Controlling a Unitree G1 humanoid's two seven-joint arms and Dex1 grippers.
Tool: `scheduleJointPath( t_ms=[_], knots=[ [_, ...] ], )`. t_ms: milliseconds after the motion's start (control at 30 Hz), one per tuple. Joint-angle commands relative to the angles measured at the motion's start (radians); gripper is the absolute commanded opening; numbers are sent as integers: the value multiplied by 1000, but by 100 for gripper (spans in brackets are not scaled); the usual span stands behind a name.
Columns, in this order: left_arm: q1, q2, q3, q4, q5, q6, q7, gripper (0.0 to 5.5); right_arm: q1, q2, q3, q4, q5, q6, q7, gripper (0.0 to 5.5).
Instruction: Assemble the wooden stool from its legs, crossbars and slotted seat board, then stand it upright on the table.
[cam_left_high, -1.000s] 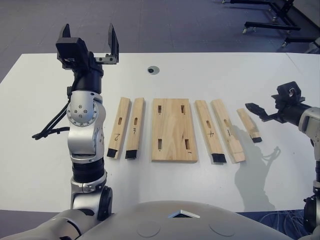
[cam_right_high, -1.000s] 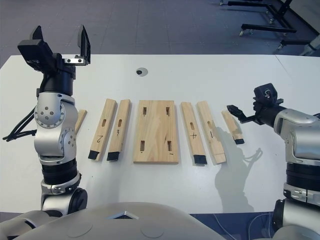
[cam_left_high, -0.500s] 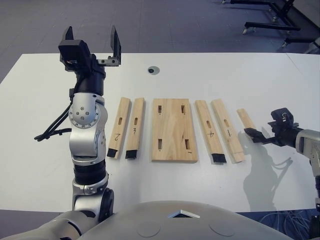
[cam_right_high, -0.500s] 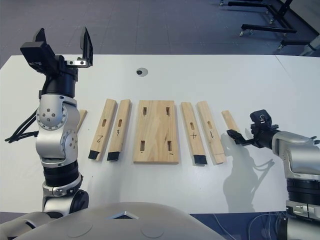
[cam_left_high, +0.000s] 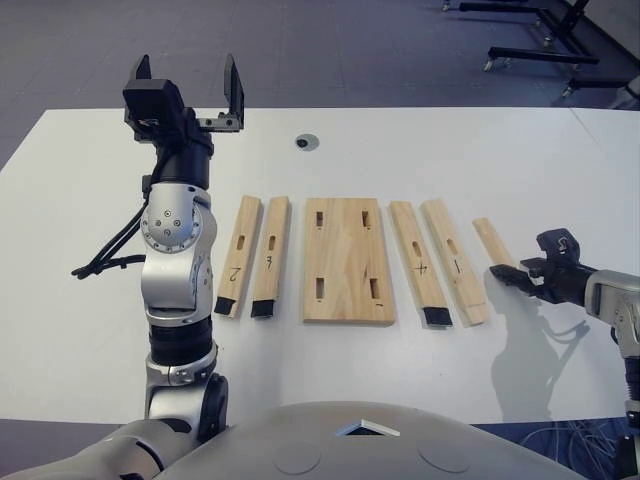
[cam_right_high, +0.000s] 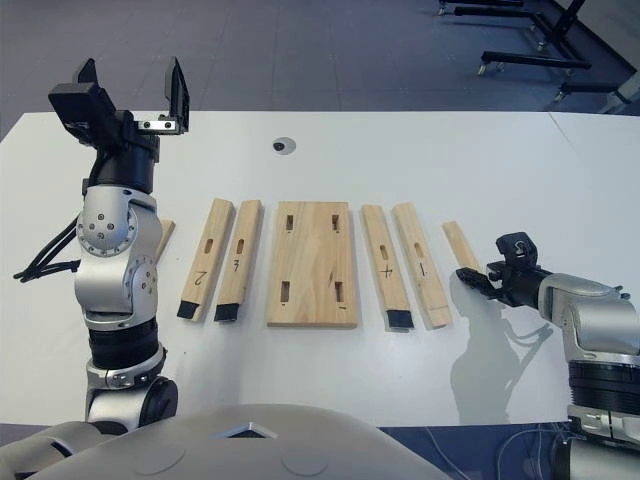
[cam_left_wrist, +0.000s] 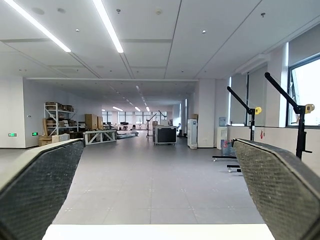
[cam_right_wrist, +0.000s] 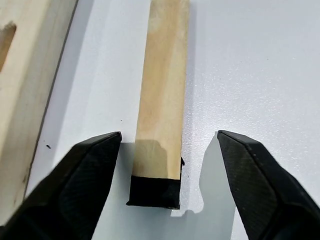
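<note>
The slotted seat board (cam_left_high: 345, 260) lies flat at the table's middle. Left of it lie legs marked 2 (cam_left_high: 237, 255) and 3 (cam_left_high: 270, 255); right of it lie legs marked 4 (cam_left_high: 418, 262) and 1 (cam_left_high: 455, 260). A short crossbar (cam_right_wrist: 162, 95) with a black end lies farthest right. My right gripper (cam_right_wrist: 169, 136) is open and low at that black end, one finger on each side. A second crossbar (cam_right_high: 163, 235) peeks out behind my left arm. My left gripper (cam_left_high: 185, 90) is open and empty, raised high over the table's back left.
A round grommet (cam_left_high: 307, 141) sits in the white table (cam_left_high: 520, 160) behind the seat board. Black cables (cam_left_high: 100, 262) hang beside my left arm. Black wheeled frames (cam_left_high: 540, 45) stand on the floor beyond the far right corner.
My right gripper has dropped from above the table to the near black end of the short crossbar and now straddles it. The left arm has barely shifted.
</note>
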Motion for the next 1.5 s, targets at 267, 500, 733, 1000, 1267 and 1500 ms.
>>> scheduleJointPath(
  t_ms=[267, 500, 733, 1000, 1267, 1500],
  knots=[
    [-39, -53, 79, -34, -144, 34, 23, 540, 84, -3, 82, 72, -23, -5, 38, 149],
    [-44, -45, 72, -15, -144, 43, 11, 540, 67, 10, 81, 72, -37, -118, 38, 130],
    [-60, -43, 77, 76, -222, 40, -64, 540, -128, 135, -15, -60, 78, -327, 21, 130],
    [-175, -77, 103, 136, -646, 278, -219, 540, -308, 250, 81, -354, 101, -441, -50, 130],
    [-155, 0, 59, 137, -928, 430, -501, 540, -388, 368, 119, -422, 320, -412, 13, 130],
    [-173, 39, 10, 166, -919, 421, -585, 540, -384, 367, 188, -379, 232, -496, 28, 130]
  ],
)
